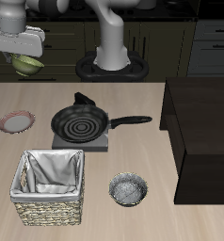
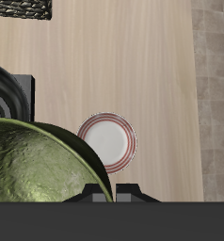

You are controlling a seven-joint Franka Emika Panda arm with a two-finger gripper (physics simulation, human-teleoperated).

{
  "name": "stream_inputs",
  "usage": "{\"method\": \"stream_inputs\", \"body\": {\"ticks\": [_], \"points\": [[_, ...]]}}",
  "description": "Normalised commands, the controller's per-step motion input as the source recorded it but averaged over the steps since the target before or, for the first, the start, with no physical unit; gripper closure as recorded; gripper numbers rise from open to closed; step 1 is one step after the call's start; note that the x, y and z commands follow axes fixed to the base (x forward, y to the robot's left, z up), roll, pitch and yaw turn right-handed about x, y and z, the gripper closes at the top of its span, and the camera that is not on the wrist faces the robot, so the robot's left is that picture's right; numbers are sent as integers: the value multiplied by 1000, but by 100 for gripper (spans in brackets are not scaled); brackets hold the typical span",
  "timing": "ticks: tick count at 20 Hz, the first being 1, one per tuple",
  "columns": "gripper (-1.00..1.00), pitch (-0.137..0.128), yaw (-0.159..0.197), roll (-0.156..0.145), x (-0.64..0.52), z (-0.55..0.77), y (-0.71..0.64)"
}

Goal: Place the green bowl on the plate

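Observation:
The green bowl (image 1: 27,65) hangs in my gripper (image 1: 25,56), high above the table near its back edge. In the wrist view the bowl (image 2: 39,165) fills much of the frame, held at its rim by my fingers (image 2: 109,196). The plate (image 1: 16,121), with a reddish-pink rim and a pale centre, lies on the table below and nearer the front than the bowl. In the wrist view the plate (image 2: 109,141) shows just beyond the bowl's rim, partly covered by it.
A black frying pan (image 1: 81,123) with spiral rings sits on a grey burner beside the plate. A wicker basket (image 1: 51,185) with a cloth liner and a grey speckled bowl (image 1: 128,189) stand near the front edge. A dark cabinet (image 1: 200,132) stands on the right side.

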Motion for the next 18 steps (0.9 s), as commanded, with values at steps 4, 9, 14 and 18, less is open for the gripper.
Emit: {"method": "stream_inputs", "body": {"ticks": [4,9,14,18], "points": [[100,34,15,-31,130,-238,-131],[100,59,14,-36,163,-405,-152],[100,72,3,-40,107,-442,-104],[100,49,18,-6,1,-325,15]]}}
